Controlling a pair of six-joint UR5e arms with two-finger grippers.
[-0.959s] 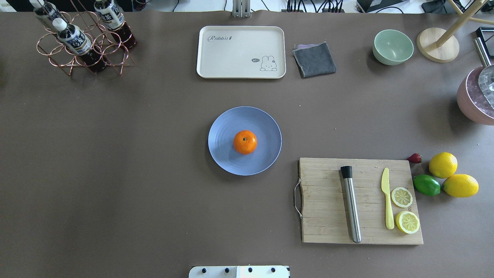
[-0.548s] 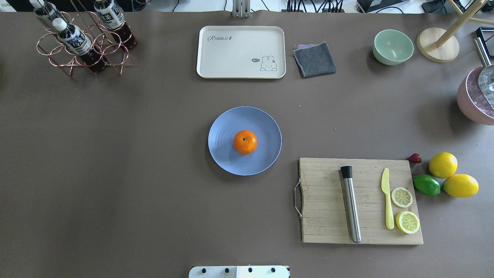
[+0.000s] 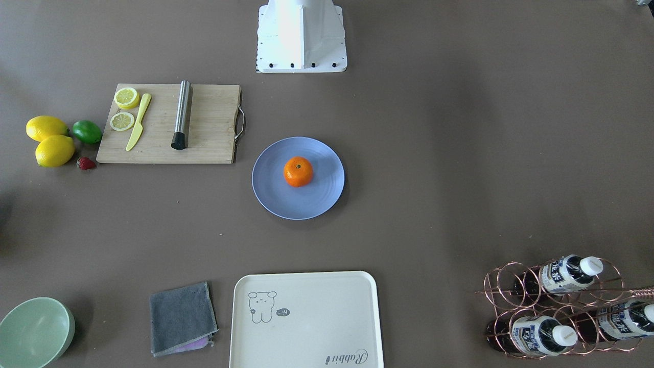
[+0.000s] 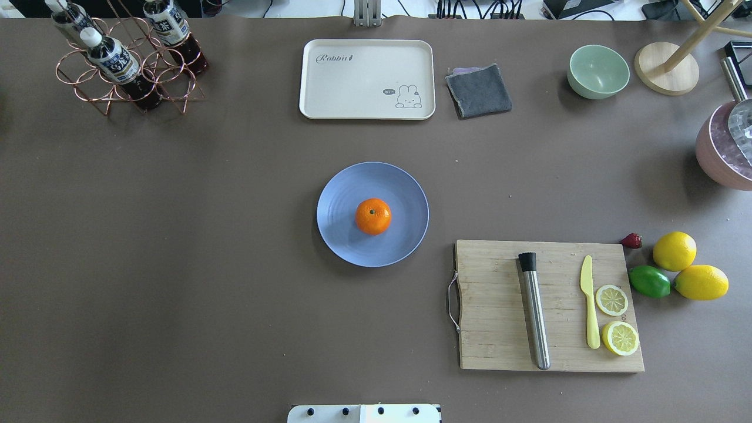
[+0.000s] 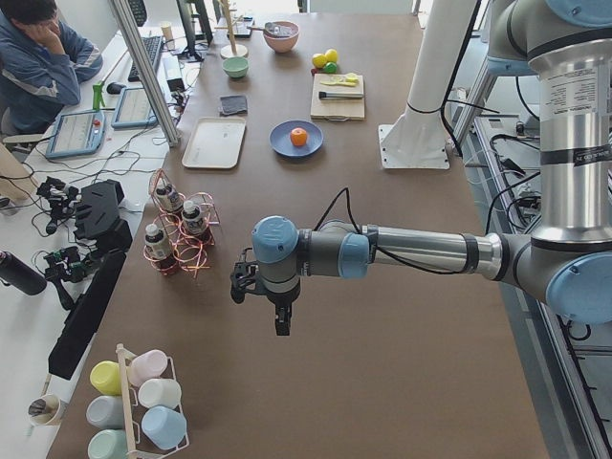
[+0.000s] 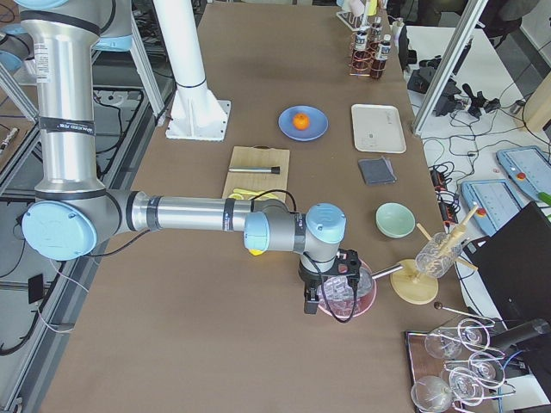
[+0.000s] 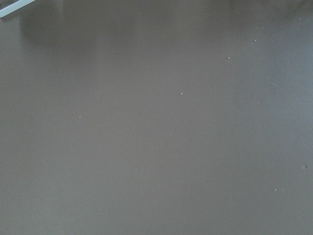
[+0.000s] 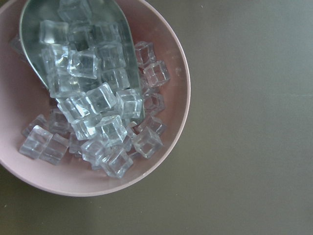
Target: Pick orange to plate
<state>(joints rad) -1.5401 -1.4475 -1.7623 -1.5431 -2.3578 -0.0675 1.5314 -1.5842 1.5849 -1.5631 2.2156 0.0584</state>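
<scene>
**Front-facing view:** the orange (image 3: 298,171) sits on the plate (image 3: 276,202), near the plate's middle, at the tabletop's centre. Judgement: placement looks complete. Do not re-grasp, and route any arm motion away from the plate.

**Overhead view:** no arm is in frame. The rack (image 4: 126,70) at the far left corner holds three bottles (image 4: 108,56).

**Left view:** the left gripper (image 5: 280,325) hangs over the tabletop's left end. How far open it is cannot be told.

**Right view:** the right gripper (image 6: 310,307) hangs by the pink bowl (image 6: 357,297) at the right end. Its opening cannot be told either.

**Left wrist view:** tabletop only.

**Right wrist view:** the bowl holds ice cubes (image 8: 98,103) and a metal scoop (image 8: 34,14).
</scene>
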